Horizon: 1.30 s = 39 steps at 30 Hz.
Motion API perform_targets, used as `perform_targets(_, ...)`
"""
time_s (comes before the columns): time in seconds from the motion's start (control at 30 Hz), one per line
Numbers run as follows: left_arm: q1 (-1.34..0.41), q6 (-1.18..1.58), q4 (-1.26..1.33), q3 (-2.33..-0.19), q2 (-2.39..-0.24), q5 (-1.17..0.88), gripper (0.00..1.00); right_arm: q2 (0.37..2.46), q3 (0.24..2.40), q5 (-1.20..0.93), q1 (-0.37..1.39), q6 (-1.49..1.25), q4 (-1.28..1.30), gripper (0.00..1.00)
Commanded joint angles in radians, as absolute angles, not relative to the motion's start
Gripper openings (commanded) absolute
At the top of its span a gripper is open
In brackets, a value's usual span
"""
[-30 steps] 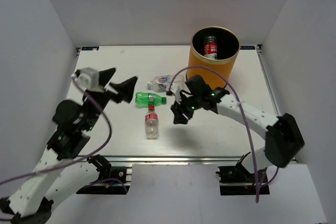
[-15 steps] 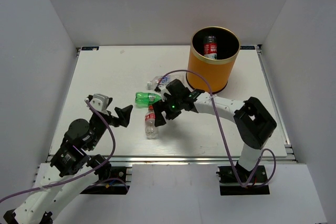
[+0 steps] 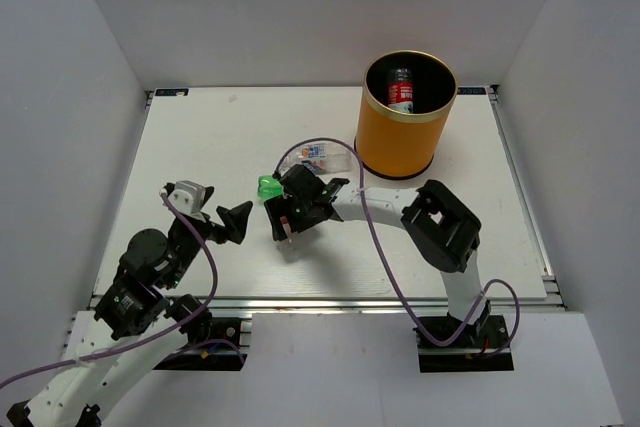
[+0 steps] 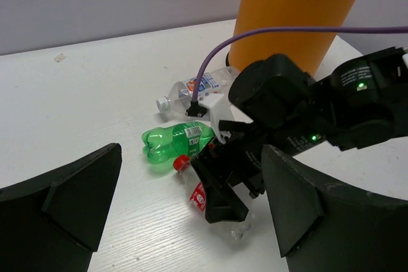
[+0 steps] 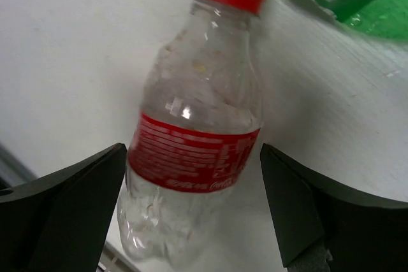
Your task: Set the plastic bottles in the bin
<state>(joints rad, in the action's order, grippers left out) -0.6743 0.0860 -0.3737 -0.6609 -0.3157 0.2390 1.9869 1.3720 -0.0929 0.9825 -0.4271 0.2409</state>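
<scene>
A clear bottle with a red cap and red label point(image 5: 194, 157) lies on the table between the fingers of my open right gripper point(image 5: 193, 176), which do not touch it. In the top view this gripper point(image 3: 288, 222) covers that bottle. It also shows in the left wrist view point(image 4: 199, 195). A green bottle point(image 3: 267, 187) lies just beyond it. A clear bottle with a blue and white label point(image 3: 318, 155) lies further back. The orange bin point(image 3: 408, 137) stands at the back right with a red-labelled bottle point(image 3: 401, 90) inside. My left gripper point(image 3: 225, 222) is open and empty, left of the bottles.
White walls enclose the table on three sides. The right arm's purple cable point(image 3: 320, 142) loops over the blue-labelled bottle. A metal rail point(image 3: 330, 302) runs along the table's near edge.
My right gripper has moved left and down onto the red-capped bottle, now straddling it. My left arm pulled back toward the near left a second ago and has held still since.
</scene>
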Motion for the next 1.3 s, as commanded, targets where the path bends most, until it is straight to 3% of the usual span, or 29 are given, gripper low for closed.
perform_targets(0.0, -0.670, 0.080, -0.368, -0.672, -0.304, 0.221, 1.00, 2.006, 1.399, 0.043, 0.997, -0.445, 0.278, 0.90)
perform_targets(0.17, -0.670, 0.080, -0.359, -0.663, -0.304, 0.221, 1.00, 2.051, 1.430, 0.115, 1.029, -0.368, 0.288, 0.90)
perform_targets(0.27, -0.670, 0.080, -0.359, -0.653, -0.330, 0.230, 1.00, 2.063, 1.431, 0.158, 1.043, -0.277, 0.287, 0.81)
perform_targets(0.3, -0.670, 0.089, -0.347, -0.653, -0.343, 0.230, 1.00, 2.056, 1.424, 0.144, 1.045, -0.264, 0.287, 0.62)
perform_targets(0.4, -0.670, 0.141, -0.377, -0.664, -0.440, 0.274, 1.00, 2.013, 1.388, 0.036, 1.035, -0.180, 0.275, 0.28)
perform_targets(0.43, -0.670, 0.159, -0.393, -0.675, -0.474, 0.305, 1.00, 2.002, 1.379, 0.020, 1.035, -0.163, 0.281, 0.10)
perform_targets(0.5, -0.670, 0.210, -0.454, -0.712, -0.576, 0.372, 1.00, 1.950, 1.336, -0.058, 1.035, -0.091, 0.287, 0.00)
perform_targets(0.67, -0.661, 0.547, -0.658, -0.830, -0.793, 0.540, 1.00, 1.699, 1.286, -0.007, 0.967, 0.026, 0.342, 0.00)
perform_targets(1.0, -0.661, 0.788, -0.565, -0.836, -0.961, 0.447, 1.00, 1.287, 1.310, 0.173, 0.789, 0.173, 0.335, 0.00)
perform_targets(1.13, -0.661, 0.659, -0.545, -0.899, -1.100, 0.394, 1.00, 1.217, 1.348, 0.316, 0.715, 0.320, 0.200, 0.00)
perform_targets(1.27, -0.661, 0.280, -0.525, -0.949, -1.187, 0.310, 1.00, 1.290, 1.399, 0.327, 0.593, 0.379, 0.011, 0.00)
